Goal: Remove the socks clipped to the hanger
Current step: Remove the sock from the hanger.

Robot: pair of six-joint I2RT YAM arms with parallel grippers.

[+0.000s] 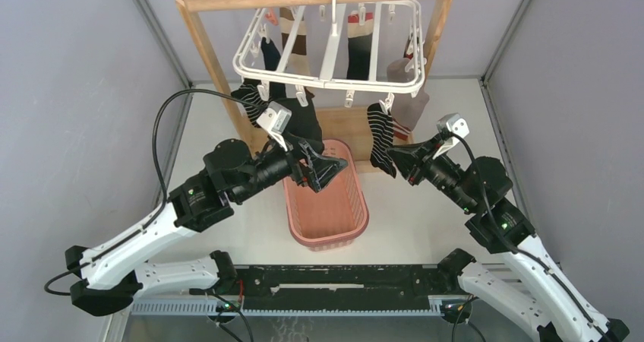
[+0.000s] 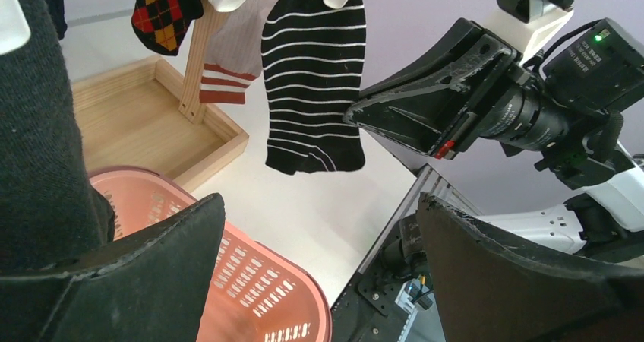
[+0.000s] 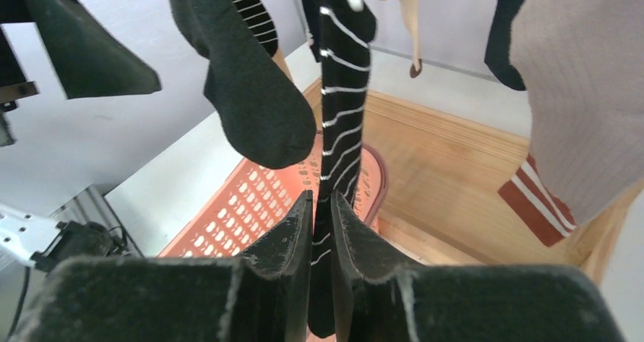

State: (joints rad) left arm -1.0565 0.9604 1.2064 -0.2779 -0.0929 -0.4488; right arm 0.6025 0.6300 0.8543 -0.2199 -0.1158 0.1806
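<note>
In the overhead view the left arm comes in from eight o'clock. The left gripper (image 1: 325,165) hangs over the far rim of the pink slotted basket (image 1: 328,243), which sits mid-table. Its jaws stand wide apart with nothing between them. In the left wrist view the plain black sock (image 2: 38,129) hangs against the outer side of one finger (image 2: 152,266), not in the gap.

That sock dangles from a clip on the near edge of the white hanger (image 1: 332,49). The hanger is hooked over the top bar of the wooden rack (image 1: 228,0) at twelve o'clock. Also clipped to the frame are a striped sock (image 1: 249,99) at its seven o'clock corner, a brown-and-cream banded sock (image 1: 296,34) and a red-yellow argyle sock (image 2: 163,7).

Further right, the black sock with white stripes (image 1: 382,137) hangs from a near-edge clip at about five o'clock of the frame. The right gripper (image 1: 395,158) reaches in from four o'clock. Its jaws are drawn almost together and pinch this sock low down. In the right wrist view the fabric runs straight down between the two fingers (image 3: 281,243).

The grey sock with red-white cuff (image 1: 410,110) hangs at one o'clock from that gripper, just beside the striped one.
</note>
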